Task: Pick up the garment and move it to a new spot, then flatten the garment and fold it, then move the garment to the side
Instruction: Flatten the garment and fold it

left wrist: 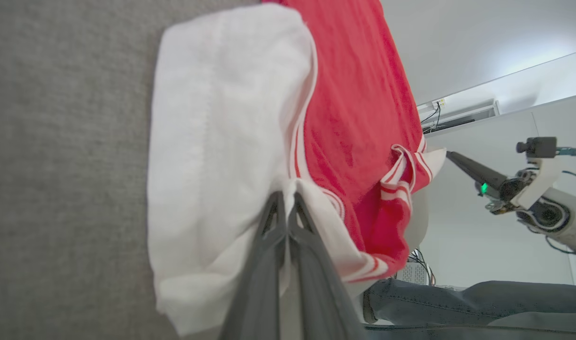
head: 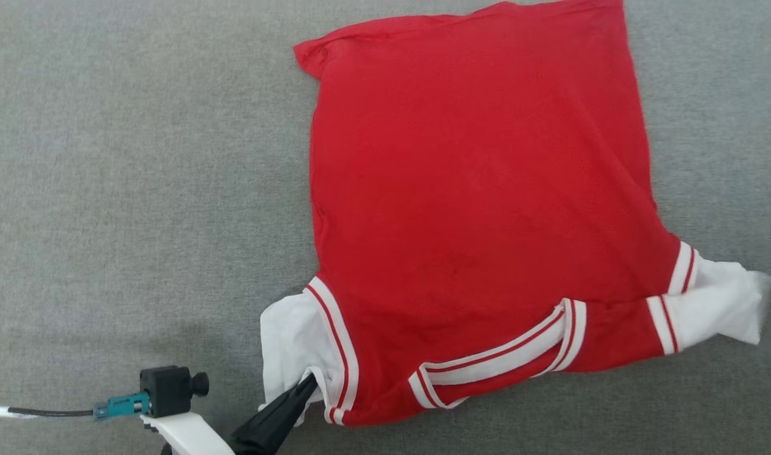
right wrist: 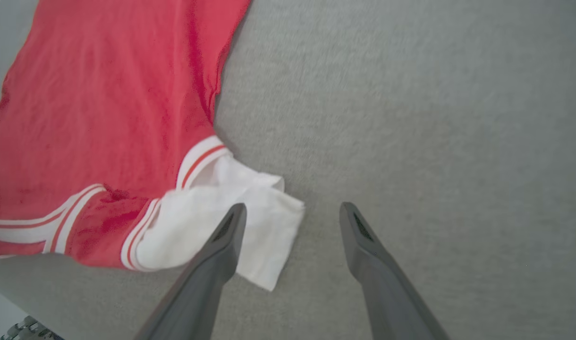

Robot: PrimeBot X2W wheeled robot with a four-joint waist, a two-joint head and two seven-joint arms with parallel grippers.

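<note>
A grey cloth-covered tabletop (head: 139,158) runs from edge to edge of the head view. The garment (head: 480,177) lies spread on it, taking up the centre and upper right of that frame: a broad plain red panel faces up, with its far edge at the top and one corner puckered at the upper centre. Along its lower edge a band of red-and-white striped trim (head: 505,354) loops across the lower centre. One white sleeve (head: 291,341) sits bunched at the lower left of the red panel, and the other white sleeve (head: 714,309) trails out crumpled at the right edge of the frame.

The left pincer (head: 309,381) rises from the bottom edge, left of centre, and is clamped on the hem of the near white sleeve; in the left wrist view its dark fingers (left wrist: 278,222) press together with white cloth pinched between them. In the right wrist view the right pincer (right wrist: 292,208) stands wide apart and holds nothing, its left finger over the loose corner of the other sleeve and its right finger over bare grey cloth. A small black wrist camera (head: 170,388) sits at the lower left of the head view.
</note>
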